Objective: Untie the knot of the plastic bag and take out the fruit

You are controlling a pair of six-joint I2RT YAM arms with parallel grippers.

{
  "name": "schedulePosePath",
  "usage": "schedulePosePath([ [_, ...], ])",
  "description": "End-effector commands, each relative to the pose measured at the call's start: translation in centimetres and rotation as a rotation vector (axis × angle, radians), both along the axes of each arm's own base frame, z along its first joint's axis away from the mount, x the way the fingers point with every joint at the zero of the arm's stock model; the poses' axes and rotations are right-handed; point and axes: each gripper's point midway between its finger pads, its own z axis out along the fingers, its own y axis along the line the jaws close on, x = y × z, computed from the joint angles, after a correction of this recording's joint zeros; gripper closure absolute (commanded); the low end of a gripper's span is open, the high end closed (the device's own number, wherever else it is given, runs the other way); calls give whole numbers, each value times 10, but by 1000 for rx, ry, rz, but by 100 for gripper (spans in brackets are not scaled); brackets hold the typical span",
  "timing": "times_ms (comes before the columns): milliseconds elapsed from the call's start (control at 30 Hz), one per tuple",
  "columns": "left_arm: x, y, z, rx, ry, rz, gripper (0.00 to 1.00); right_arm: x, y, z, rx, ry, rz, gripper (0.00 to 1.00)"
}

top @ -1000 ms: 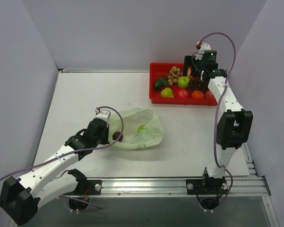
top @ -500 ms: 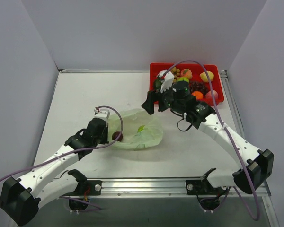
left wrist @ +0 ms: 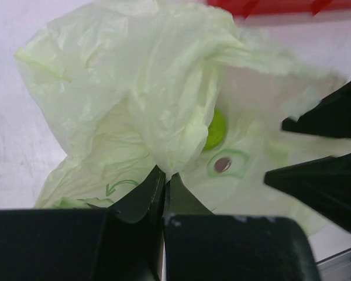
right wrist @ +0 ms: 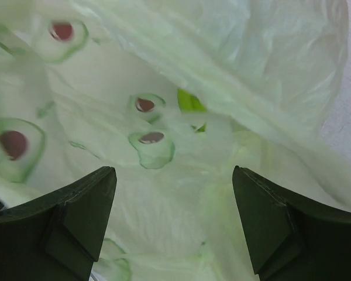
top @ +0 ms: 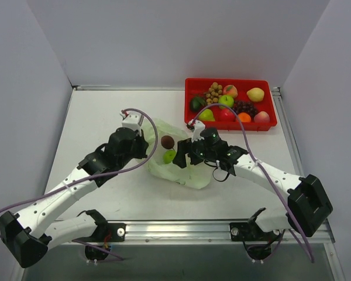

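Observation:
The pale green plastic bag (top: pixel 181 167) lies mid-table, its left side lifted. My left gripper (top: pixel 145 146) is shut on a fold of the bag (left wrist: pixel 164 117), pinched between its fingertips (left wrist: pixel 164 178). A brown fruit (top: pixel 168 141) and a green fruit (top: pixel 169 156) show at the bag's left part; the green one shows through the film in the left wrist view (left wrist: pixel 215 129). My right gripper (top: pixel 180 158) is open right at the bag, its jaws wide apart over the printed film (right wrist: pixel 175 199). No knot shows.
The red tray (top: pixel 240 81) stands at the back right and holds several fruits, among them a tan longan cluster (top: pixel 215 91) and a yellow fruit (top: pixel 255 94). Grey walls close the table on three sides.
My right arm swung from over the red tray down to the bag. My left gripper moved up and right, lifting the bag's edge; the brown fruit shifted with it.

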Motion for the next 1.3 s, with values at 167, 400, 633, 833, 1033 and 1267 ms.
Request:
schedulePosePath([
  [167, -35, 34, -104, 95, 222, 91, 100, 8, 25, 25, -25, -122, 43, 18],
  [400, -40, 40, -122, 110, 236, 105, 100, 25, 38, 25, -144, -205, 61, 18],
  [633, -36, 37, -112, 105, 212, 94, 100, 44, 49, -10, -264, -170, 87, 17],
  [833, -34, 35, -108, 103, 206, 86, 100, 55, 43, -46, -383, -123, 61, 15],
  [1033, -30, 38, -107, 135, 186, 82, 100, 50, 33, -85, -488, -44, 74, 19],
  [1267, -25, 40, -105, 197, 149, 39, 100, 44, 38, -60, -459, -99, 112, 75],
])
